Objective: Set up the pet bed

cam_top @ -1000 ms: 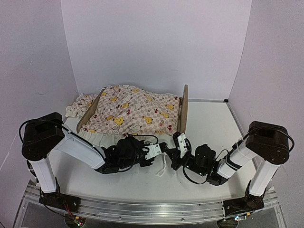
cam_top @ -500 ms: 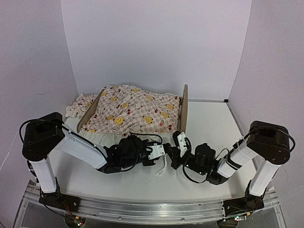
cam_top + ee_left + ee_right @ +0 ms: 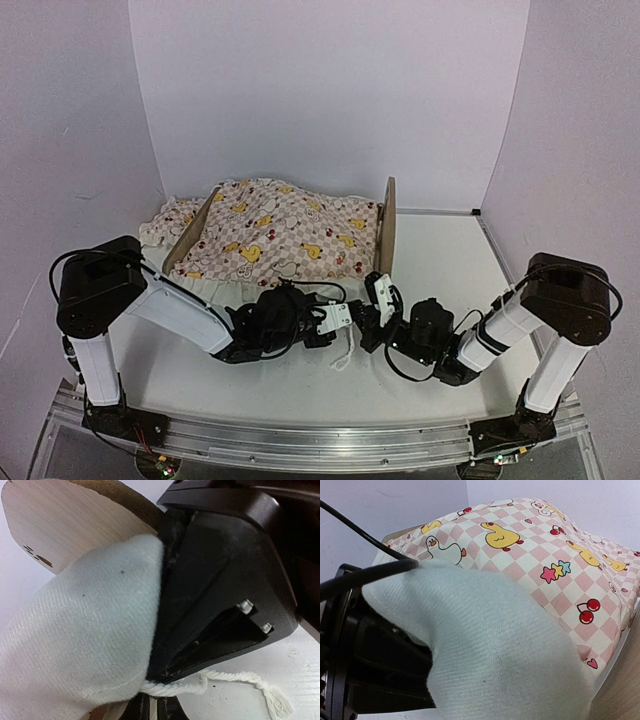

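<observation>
Right gripper (image 3: 372,318) clamped on white cloth (image 3: 80,630), left gripper (image 3: 345,320) sat close beside it, almost shut, pet bed (image 3: 386,235) stood just beyond.

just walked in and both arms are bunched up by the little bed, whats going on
Both arms reach the near corner of the pet bed, draped with the duck-print cover. The left fingers and right fingers sit tip to tip at a piece of white fabric with a loose cord. The right pair is shut; the left pair is almost shut.
</observation>
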You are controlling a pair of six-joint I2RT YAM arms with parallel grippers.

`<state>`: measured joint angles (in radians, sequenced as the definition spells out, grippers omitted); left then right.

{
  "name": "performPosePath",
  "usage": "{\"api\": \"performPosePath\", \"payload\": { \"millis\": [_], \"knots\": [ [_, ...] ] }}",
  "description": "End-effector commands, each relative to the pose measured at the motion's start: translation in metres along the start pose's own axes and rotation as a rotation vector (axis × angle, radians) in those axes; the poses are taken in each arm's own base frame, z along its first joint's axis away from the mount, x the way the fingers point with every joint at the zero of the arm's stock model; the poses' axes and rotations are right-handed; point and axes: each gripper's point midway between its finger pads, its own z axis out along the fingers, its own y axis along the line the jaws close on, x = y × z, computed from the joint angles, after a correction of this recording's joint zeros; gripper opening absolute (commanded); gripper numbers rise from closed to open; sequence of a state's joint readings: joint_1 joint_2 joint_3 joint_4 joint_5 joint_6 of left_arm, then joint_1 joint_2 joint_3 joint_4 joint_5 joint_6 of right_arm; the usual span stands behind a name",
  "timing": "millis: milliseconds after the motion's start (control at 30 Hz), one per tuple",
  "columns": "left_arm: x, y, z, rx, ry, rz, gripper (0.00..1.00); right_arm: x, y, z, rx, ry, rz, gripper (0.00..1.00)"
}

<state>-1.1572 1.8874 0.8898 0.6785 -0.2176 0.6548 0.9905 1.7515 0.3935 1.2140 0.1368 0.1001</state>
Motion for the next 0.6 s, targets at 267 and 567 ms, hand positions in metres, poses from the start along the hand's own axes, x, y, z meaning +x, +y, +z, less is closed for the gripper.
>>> {"api": "performPosePath", "payload": {
  "millis": [267, 567],
  "knots": [
    [-0.049, 0.043, -0.010, -0.112, -0.138, -0.139, 0.00, -0.017, 0.029, 0.002, -0.081, 0.123, 0.131, 0.27],
    [-0.047, 0.043, -0.017, -0.102, -0.137, -0.174, 0.00, 0.042, 0.053, -0.047, 0.023, 0.444, 0.348, 0.53]
  ]
}}
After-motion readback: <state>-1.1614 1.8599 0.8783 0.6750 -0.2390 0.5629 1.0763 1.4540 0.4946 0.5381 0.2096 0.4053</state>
